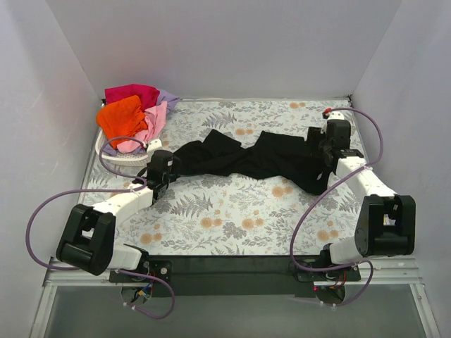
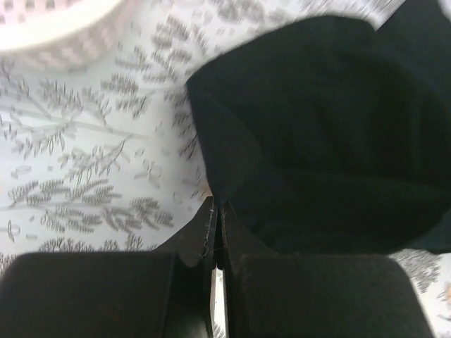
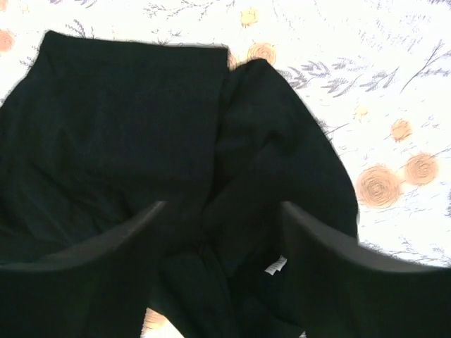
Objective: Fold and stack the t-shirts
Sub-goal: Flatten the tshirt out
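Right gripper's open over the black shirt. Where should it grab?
The bunched right end of the black shirt, pinched at a slant, seems best: the right gripper hangs open over a raised fold there.

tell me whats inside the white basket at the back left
Four heaped t-shirts: orange, magenta-red, pink and lavender. They hide the floor of the basket and anything beneath them.

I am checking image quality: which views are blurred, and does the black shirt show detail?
Top external: sharp, evenly lit, black t-shirt folds visible. Left wrist: soft, basket blurred, shirt nearly featureless. Right wrist: tablecloth washed out, claw fingers unfocused.
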